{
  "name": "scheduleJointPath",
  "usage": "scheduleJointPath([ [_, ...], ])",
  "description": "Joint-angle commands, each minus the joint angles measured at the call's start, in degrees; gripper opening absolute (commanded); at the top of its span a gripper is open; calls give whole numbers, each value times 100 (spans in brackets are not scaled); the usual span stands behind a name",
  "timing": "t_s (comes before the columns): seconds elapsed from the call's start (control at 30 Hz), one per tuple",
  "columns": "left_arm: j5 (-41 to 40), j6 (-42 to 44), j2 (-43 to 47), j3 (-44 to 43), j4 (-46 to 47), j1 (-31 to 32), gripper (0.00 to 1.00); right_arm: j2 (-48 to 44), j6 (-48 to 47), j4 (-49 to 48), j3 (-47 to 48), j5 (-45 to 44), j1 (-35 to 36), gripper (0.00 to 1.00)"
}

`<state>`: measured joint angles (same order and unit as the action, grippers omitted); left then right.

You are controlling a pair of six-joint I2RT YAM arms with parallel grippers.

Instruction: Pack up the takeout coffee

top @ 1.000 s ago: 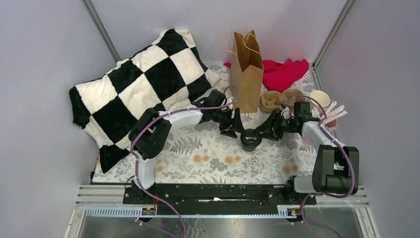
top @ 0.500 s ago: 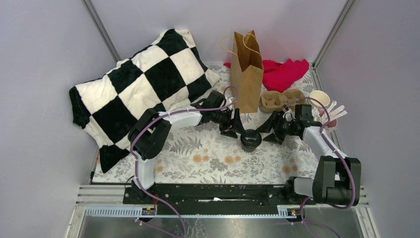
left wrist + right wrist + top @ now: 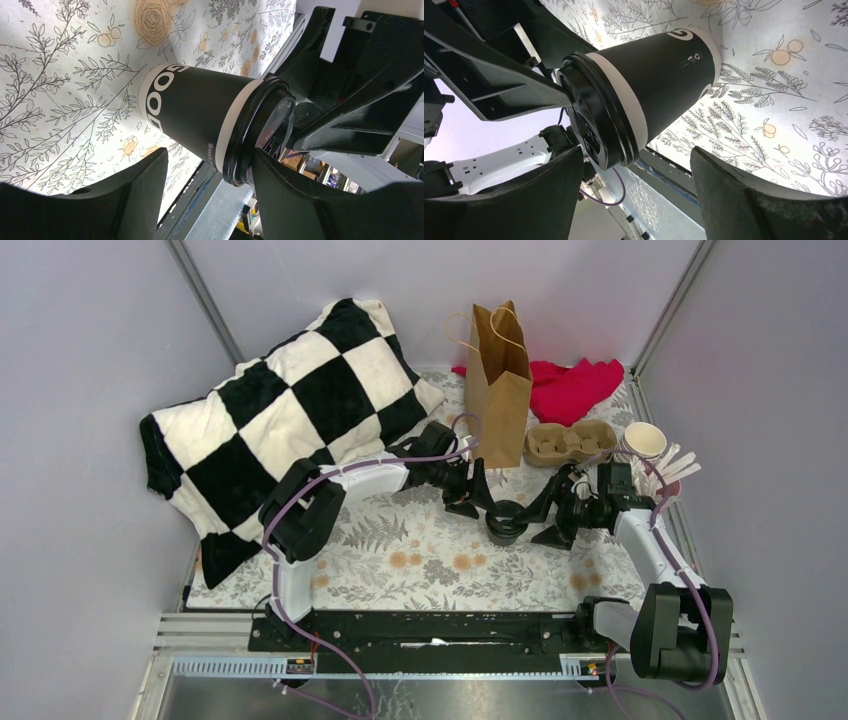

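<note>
- Black-lidded coffee cup [image 3: 505, 522], the only takeout coffee in sight, stands upright on the floral surface [image 3: 400, 560], just off centre toward 4 o'clock. It is not yet packed.
- Left hand [image 3: 210, 160] reaches in from the cup's 10 o'clock. Its fingers sit against the lid rim and the wall, so I judge it to be grasping the cup.
- Right hand [image 3: 634, 152], coming from the cup's 3 o'clock, is released. Its jaws are spread wide either side of the cup, with a gap showing on at least one side.
- Brown paper bag [image 3: 497, 390] stands upright and open-topped at about 12 o'clock, well apart from the cup. Its inside is hidden, so I cannot tell whether anything is already in it.
- Pulp cup carrier [image 3: 570, 443] lies just beside the bag at 2 o'clock, and its wells look empty.
- Done, by my reading: little or nothing visible. Left: carry the cup to the bag or carrier and set it in.
- Count:
  - one black cup
  - one bag
  - one carrier
  - one stack of white paper cups [image 3: 645, 440]
  - one pink cup of stirrers [image 3: 672, 480] at 3 o'clock
  - one chequered pillow [image 3: 280, 410] at 10 o'clock
  - one red cloth [image 3: 575, 385] at 1 o'clock
</note>
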<state>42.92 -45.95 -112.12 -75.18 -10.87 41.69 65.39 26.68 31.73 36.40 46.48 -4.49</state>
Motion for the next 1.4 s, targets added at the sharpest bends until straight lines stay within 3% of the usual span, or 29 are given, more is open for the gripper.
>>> scheduleJointPath([
  [0.0,-651,201,-205,69,-389,48,65,57,114,-221,-173,486,27,81],
  [0.23,-663,205,-244,34,-398,41,65,116,-17,-142,-365,540,27,66],
  [0.33,-663,185,-265,66,-354,49,65,259,106,-351,-548,286,27,55],
  [0.47,-695,161,-258,217,-280,45,65,453,360,-485,-763,-639,38,48],
  [0.63,-779,207,-217,377,-275,45,65,491,432,15,-531,-1772,68,44],
  [0.73,-820,258,-135,239,-396,62,64,182,391,64,-395,-1510,110,50],
  [0.93,-790,306,52,-618,-796,92,69,-465,96,781,410,-1100,135,77],
  [1.2,-780,346,227,-1045,-1081,87,85,-298,-268,1375,1348,-1345,404,89],
  [1.37,-1246,622,867,-1067,-1623,59,95,-4,-422,1864,2129,-2179,1308,92],
])
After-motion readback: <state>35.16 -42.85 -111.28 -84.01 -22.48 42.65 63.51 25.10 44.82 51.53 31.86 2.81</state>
